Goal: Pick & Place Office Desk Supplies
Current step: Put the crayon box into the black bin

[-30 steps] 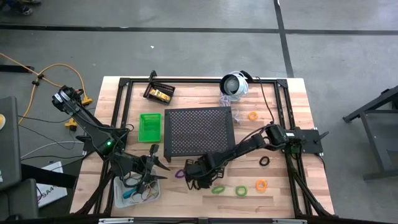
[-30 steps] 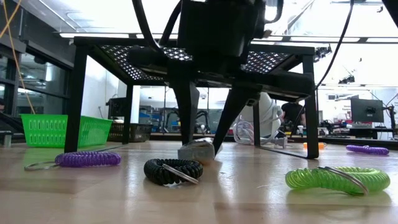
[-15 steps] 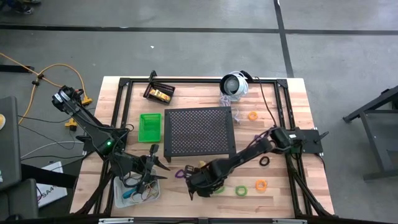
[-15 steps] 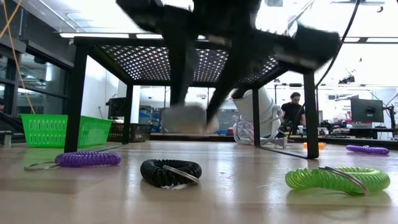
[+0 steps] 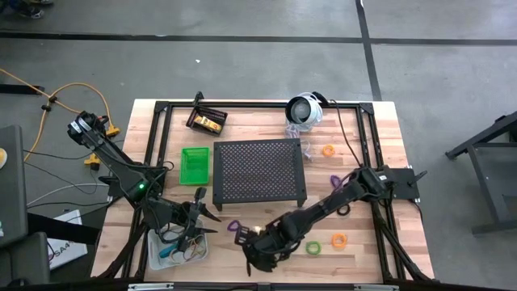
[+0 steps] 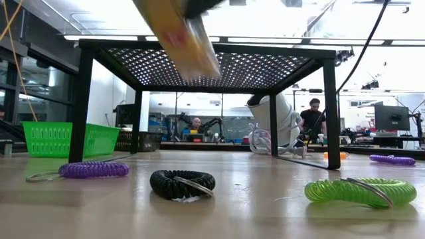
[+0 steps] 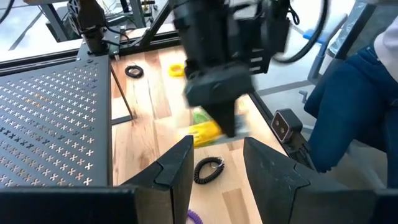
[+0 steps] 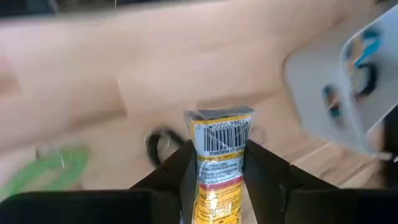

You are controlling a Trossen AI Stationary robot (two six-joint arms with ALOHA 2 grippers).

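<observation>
Wooden table's (image 5: 388,129) front edge, right fingers (image 8: 214,180) clamped on yellow tube (image 8: 217,155), left fingers (image 7: 214,171) apart.

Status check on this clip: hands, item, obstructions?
Right hand shut on yellow tube, raised above the table. Left hand open, over clear bin. Black coil on the table near the tube's path.

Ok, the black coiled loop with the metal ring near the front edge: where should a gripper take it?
Come straight down on the black coiled loop. It lies flat on the wooden table, so pinch across one coil wall, one finger inside the ring, away from the metal ring at its front.
</observation>
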